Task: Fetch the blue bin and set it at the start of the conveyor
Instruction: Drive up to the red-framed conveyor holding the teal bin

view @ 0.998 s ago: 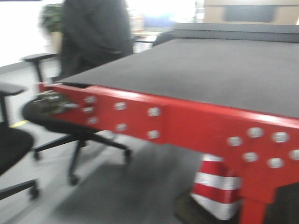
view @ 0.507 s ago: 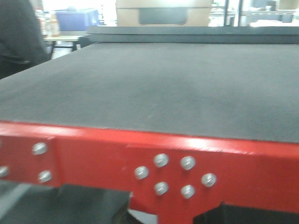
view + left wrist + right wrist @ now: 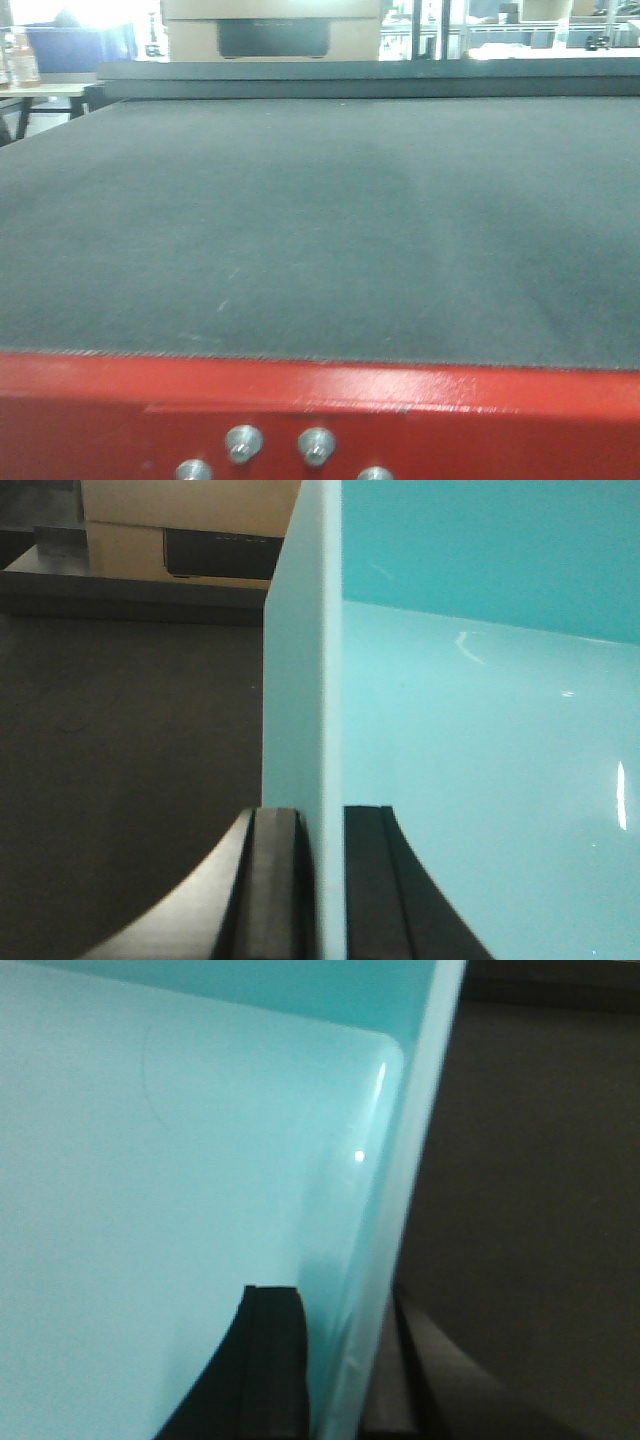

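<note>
The blue bin is a pale turquoise tub that fills both wrist views. My left gripper is shut on the blue bin's left wall, one black finger outside and one inside. My right gripper is shut on the bin's right wall the same way. The conveyor start is a wide matte black belt with a glossy red front edge and silver bolts, directly ahead in the front view. The belt shows dark beside and below the bin. The bin is out of the front view.
A cardboard box with a dark panel stands beyond the belt's far end. A table with a blue container is at the far left. Glass partitions are at the back right.
The front view has swung and closed in on the conveyor. The person, office chairs and cone have left the view. The red edge has dropped to the bottom of the frame.
</note>
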Action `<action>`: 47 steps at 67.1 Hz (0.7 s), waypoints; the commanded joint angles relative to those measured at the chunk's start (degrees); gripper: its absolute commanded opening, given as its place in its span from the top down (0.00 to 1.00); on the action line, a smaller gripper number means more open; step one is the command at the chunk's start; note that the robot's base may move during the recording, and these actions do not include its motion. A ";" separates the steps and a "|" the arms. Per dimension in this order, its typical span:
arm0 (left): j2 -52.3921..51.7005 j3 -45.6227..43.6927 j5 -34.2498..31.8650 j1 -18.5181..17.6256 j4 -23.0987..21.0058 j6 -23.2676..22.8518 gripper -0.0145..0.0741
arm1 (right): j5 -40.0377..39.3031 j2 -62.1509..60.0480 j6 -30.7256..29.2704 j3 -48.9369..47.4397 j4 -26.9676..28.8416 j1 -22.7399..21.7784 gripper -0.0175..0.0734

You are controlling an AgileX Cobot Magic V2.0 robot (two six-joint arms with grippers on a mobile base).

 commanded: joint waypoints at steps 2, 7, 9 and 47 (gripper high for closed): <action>-0.83 -0.80 -2.94 0.05 -2.79 -1.05 0.96 | -2.23 -0.60 -1.32 -0.37 -0.24 -0.27 0.97; -0.83 -0.80 -2.94 0.05 -2.79 -1.05 0.96 | -2.23 -0.60 -1.32 -0.37 -0.24 -0.27 0.97; -0.83 -0.80 -2.94 0.05 -2.79 -1.05 0.96 | -2.23 -0.60 -1.32 -0.37 -0.24 -0.27 0.97; -0.83 -0.80 -2.94 0.05 -2.79 -1.05 0.96 | -2.23 -0.60 -1.32 -0.37 -0.24 -0.27 0.97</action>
